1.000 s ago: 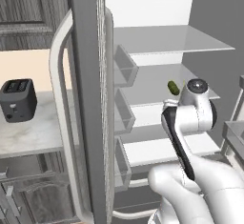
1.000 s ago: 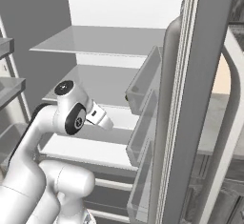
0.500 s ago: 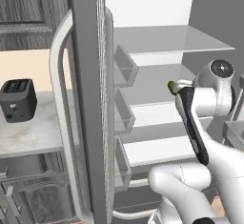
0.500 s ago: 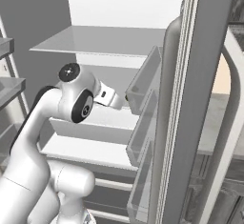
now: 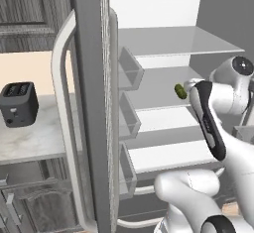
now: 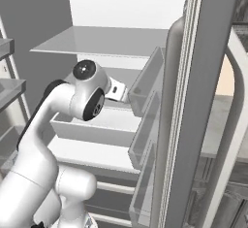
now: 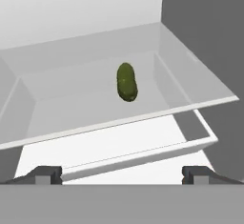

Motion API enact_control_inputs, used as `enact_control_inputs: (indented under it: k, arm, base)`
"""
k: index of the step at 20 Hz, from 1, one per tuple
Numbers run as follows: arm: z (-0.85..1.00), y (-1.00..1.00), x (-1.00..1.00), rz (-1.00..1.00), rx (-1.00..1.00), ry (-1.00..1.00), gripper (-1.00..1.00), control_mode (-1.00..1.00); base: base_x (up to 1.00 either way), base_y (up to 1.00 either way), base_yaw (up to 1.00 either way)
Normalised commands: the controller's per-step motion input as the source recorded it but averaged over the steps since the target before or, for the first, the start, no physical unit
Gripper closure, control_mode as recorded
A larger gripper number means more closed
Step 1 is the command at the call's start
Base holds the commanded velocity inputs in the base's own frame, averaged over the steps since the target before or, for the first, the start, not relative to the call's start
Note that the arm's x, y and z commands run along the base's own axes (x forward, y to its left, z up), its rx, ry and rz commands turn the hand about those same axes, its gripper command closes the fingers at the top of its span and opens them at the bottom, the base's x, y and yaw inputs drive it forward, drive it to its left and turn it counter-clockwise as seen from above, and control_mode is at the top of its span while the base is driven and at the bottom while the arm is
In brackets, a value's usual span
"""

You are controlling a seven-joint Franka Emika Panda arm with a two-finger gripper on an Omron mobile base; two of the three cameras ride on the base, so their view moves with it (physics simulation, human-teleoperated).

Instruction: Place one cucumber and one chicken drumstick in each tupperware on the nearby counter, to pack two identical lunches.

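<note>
Cucumber [image 7: 127, 82] lies on the middle fridge shelf [image 7: 71, 104], at twelve o'clock from my gripper [image 7: 122, 173] in the hand view, well apart, long axis running twelve to six. I have the gripper released, jaws spread wide, nothing held. I judge a straight reach forward comes next.

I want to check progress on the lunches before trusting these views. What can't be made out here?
- Left base view: the arm covers no part of the cucumber.
- Left base view: the fridge door cuts off the counter beyond the toaster.
- Hand view: open gripper, fingertips clear of the bottom edge.
</note>
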Motion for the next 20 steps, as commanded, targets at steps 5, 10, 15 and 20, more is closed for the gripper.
enact_control_inputs:
  k: [5, 10, 15, 20]
  arm:
    - [-0.07, -0.01, 0.83, 0.03, 0.0, 0.04, -1.0, -1.0]
    - [-0.43, -0.11, 0.52, 0.05, -0.02, 0.13, -1.0, -1.0]
    - [-0.49, -0.13, 0.29, 0.04, -0.01, 0.11, -1.0, -1.0]
    - [-0.19, -0.07, 0.62, 0.0, -0.02, 0.06, -1.0, -1.0]
  base:
    - [0.0, 0.0, 0.0]
    - [0.0, 0.0, 0.0]
    - [0.0, 0.0, 0.0]
    - [0.0, 0.0, 0.0]
